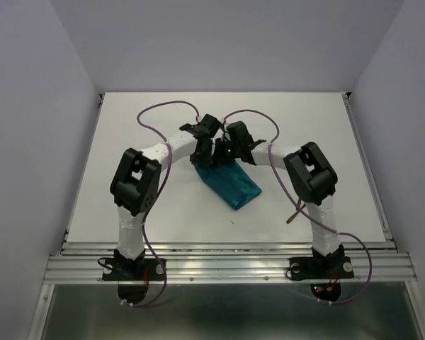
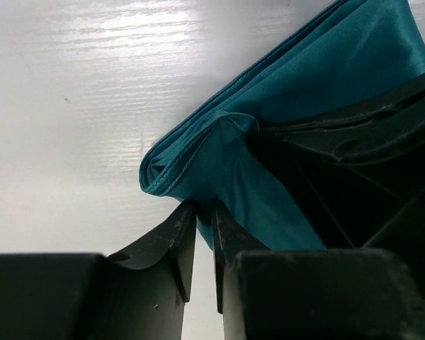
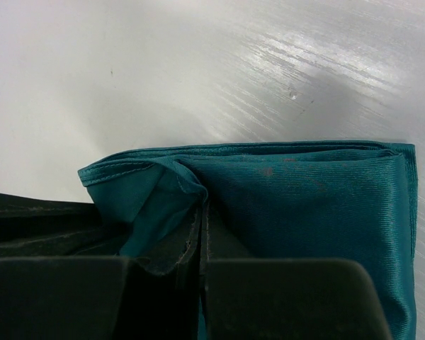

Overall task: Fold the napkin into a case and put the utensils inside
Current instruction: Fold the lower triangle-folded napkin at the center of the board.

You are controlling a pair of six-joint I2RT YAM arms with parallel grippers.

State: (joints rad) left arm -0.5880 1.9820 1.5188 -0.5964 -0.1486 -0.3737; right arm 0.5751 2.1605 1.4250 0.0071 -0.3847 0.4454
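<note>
- The napkin (image 1: 232, 184) lay folded into a thick rectangle on the desk (image 1: 127, 142).
- We saw the right end effector (image 3: 200, 212) closed on the napkin's raised far corner.
- The left end effector (image 2: 202, 212) sat at the napkin's edge, jaws a sliver apart; we could not tell if it gripped.
- Two reddish-brown utensils (image 1: 292, 214) lay right of the napkin, well apart from it.
</note>
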